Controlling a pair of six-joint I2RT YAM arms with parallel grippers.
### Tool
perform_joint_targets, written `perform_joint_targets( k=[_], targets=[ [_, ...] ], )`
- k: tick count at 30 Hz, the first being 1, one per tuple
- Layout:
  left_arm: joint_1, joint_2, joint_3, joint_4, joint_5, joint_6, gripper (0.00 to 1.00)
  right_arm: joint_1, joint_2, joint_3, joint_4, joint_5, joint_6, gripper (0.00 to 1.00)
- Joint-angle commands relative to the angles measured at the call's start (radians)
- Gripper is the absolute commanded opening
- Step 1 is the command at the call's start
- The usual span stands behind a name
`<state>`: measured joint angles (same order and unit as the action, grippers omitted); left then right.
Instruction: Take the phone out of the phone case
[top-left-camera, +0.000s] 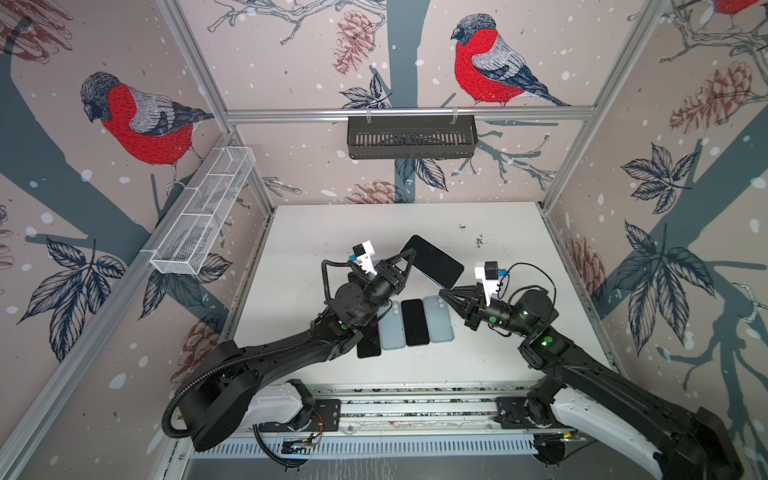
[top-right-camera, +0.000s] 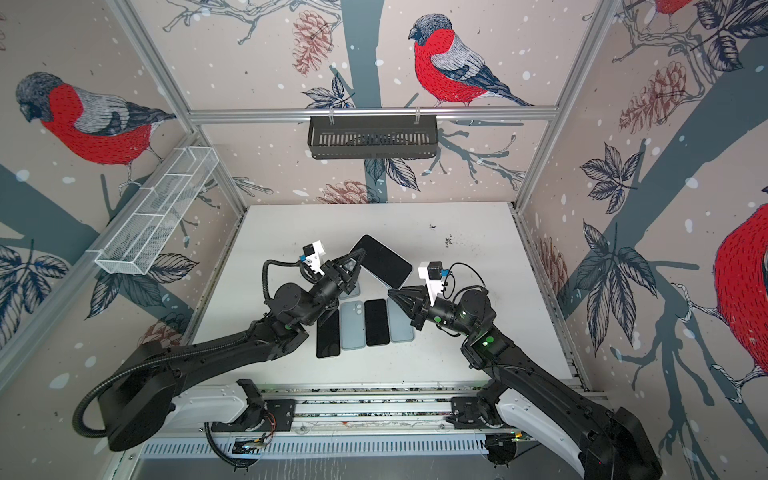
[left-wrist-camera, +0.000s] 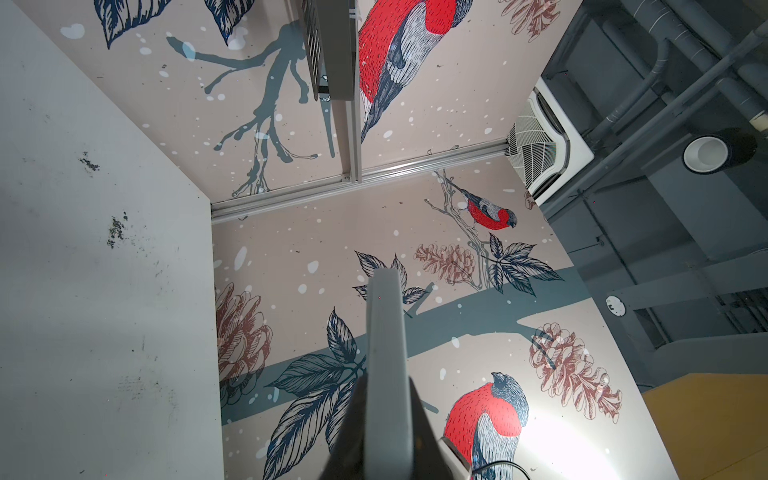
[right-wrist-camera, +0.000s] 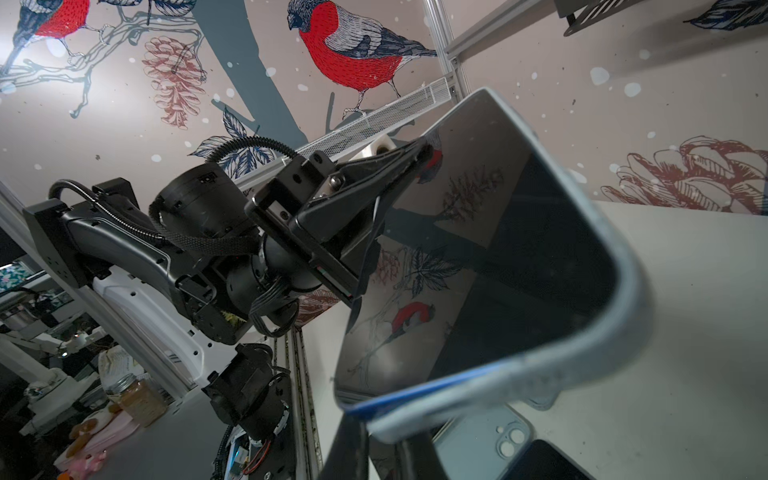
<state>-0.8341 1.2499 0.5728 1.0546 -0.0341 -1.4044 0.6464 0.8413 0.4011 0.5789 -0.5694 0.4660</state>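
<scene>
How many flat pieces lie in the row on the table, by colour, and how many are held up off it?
Black pieces: 2
Light-blue pieces: 2
Cased phone, held up: 1
Total: 5

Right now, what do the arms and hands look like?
Left arm and right arm: black, white base shells, green joint dots. Left hand and right hand: black tapered wedges, white camera mounts. A ribbed hose loops off the left arm.

Far table (top-left-camera: 332, 224) half bare; phone row (top-left-camera: 415, 322) fills near centre; raised phone (top-left-camera: 436, 259) bars mid-air above middle.
</scene>
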Motion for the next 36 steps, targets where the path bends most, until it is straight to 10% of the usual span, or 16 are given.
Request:
perform_joint_targets(
  k=[1, 10, 14, 17, 36],
  targets=[
    [-0.007, 0.0, 0.003, 0.052, 0.096, -0.005, 0.0, 0.001, 0.011, 0.008, -0.074, 0.054, -0.111, 0.0],
    [-0.007, 0.005, 0.002, 0.053, 0.111, -0.001, 0.0, 0.001, 0.016, 0.02, -0.107, 0.123, -0.145, 0.02],
    [0.006, -0.01, 0.004, 0.019, 0.135, 0.015, 0.0, -0.005, -0.019, 0.026, -0.192, 0.187, -0.125, 0.54],
    [0.04, -0.025, 0.009, -0.03, 0.195, 0.037, 0.0, -0.019, -0.081, 0.022, -0.276, 0.236, -0.099, 0.71],
    [0.426, -0.067, 0.34, -0.974, 0.816, 0.794, 0.0, -0.036, -0.101, 0.188, -0.65, 0.311, -0.191, 0.82]
  ],
)
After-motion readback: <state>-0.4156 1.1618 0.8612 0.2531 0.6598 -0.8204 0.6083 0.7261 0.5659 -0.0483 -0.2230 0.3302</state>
